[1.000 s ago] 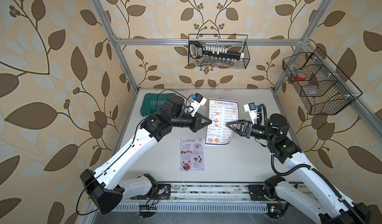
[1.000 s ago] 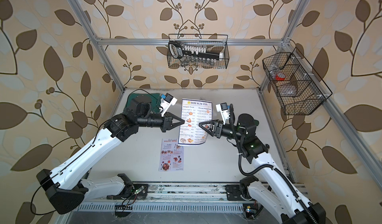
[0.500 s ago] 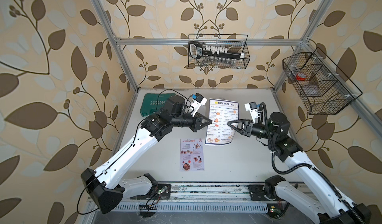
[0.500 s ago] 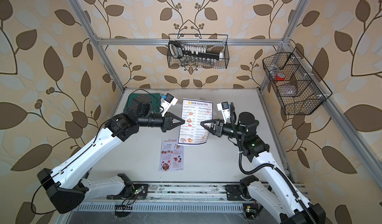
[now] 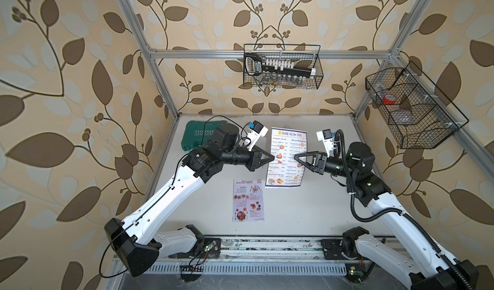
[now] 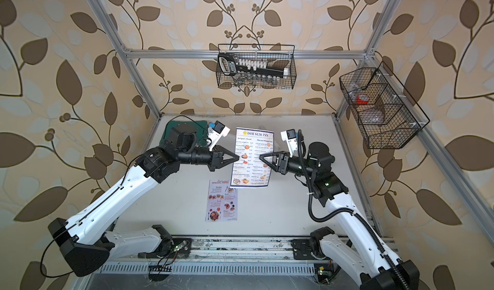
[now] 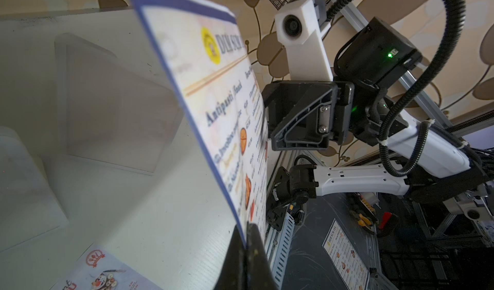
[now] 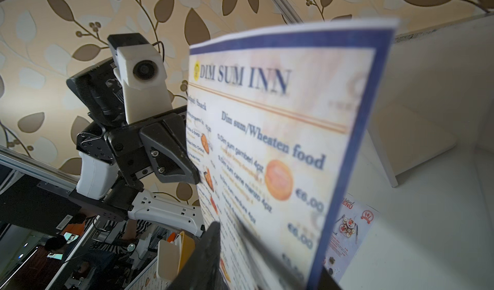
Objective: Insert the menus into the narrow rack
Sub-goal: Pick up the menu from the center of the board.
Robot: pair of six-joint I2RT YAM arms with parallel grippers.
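The navy-bordered "Dim Sum Inn" menu [image 5: 287, 146] [image 6: 254, 144] hangs upright above the table's back middle. My left gripper [image 5: 272, 157] [image 6: 238, 157] [image 7: 246, 229] is shut on its left edge. My right gripper [image 5: 295, 156] [image 6: 260, 156] [image 8: 227, 221] reaches over the right half. Its jaws are apart, one finger on each side of the sheet [image 8: 280, 114]. The "Special Menu" [image 5: 248, 199] [image 6: 221, 203] [image 8: 350, 229] lies flat on the table in front. The narrow rack [image 7: 112, 109] [image 8: 401, 141] is clear plastic and stands on the table behind the held menu.
A green case [image 5: 199, 138] lies at the back left corner. One wire basket [image 5: 282, 66] hangs on the back wall and another [image 5: 411, 109] on the right wall. The arms' base rail [image 5: 267, 245] runs along the table's front edge.
Almost nothing: the right arm shifts slightly beside the held menu. The left arm and both menus stay where they were.
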